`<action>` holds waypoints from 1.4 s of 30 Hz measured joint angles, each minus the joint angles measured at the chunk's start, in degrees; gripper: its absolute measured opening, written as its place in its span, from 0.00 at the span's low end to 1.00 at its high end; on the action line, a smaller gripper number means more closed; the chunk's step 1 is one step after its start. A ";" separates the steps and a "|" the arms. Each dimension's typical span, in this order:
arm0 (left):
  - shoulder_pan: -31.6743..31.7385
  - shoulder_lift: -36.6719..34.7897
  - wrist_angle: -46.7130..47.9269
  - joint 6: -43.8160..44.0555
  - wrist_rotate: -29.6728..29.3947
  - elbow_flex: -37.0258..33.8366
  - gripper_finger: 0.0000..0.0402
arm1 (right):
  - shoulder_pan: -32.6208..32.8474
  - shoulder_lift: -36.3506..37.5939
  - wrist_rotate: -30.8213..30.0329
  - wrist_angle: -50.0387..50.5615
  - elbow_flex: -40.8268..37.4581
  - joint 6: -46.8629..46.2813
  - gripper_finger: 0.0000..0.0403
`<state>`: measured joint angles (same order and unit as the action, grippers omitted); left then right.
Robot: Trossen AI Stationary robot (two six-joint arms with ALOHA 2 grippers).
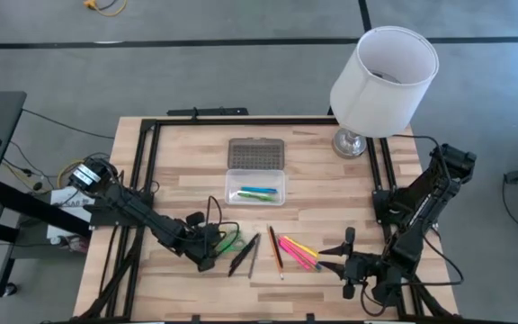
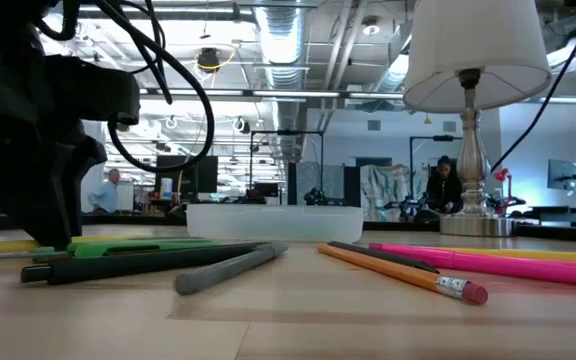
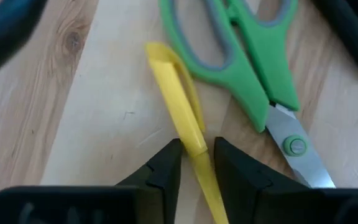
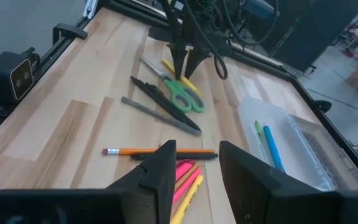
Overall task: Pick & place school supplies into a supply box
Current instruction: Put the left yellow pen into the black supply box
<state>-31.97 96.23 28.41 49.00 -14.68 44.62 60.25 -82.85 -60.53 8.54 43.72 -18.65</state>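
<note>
The left hand point(image 3: 196, 163) is lowered near the table's point(image 1: 178, 162) front edge, its fingers set around a yellow pen point(image 3: 180, 118) beside the green-handled scissors point(image 3: 247, 56); whether it is clamped cannot be told. The right hand point(image 4: 194, 163) is held released above the pink highlighters point(image 4: 185, 174). The supply box point(image 1: 255, 187) lies open mid-table.

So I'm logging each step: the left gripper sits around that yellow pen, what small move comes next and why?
Probably finish closing, then lift: the left gripper straddles the yellow pen, which lies flat on the table beside the green scissors, not yet raised.
</note>
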 joint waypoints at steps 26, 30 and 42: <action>0.04 -1.17 6.42 8.95 3.76 0.35 0.16 | 0.00 0.02 0.57 1.73 0.00 -3.03 0.29; 0.02 -1.57 6.95 8.65 3.77 0.22 0.16 | 0.00 0.02 0.57 1.88 0.00 -3.44 0.29; 0.11 -2.38 8.06 8.48 4.51 -0.01 0.16 | 0.00 0.02 0.66 1.95 0.00 -3.44 0.29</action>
<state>-31.86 93.85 36.47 57.48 -10.17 44.61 60.25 -82.83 -59.88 10.48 43.72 -22.09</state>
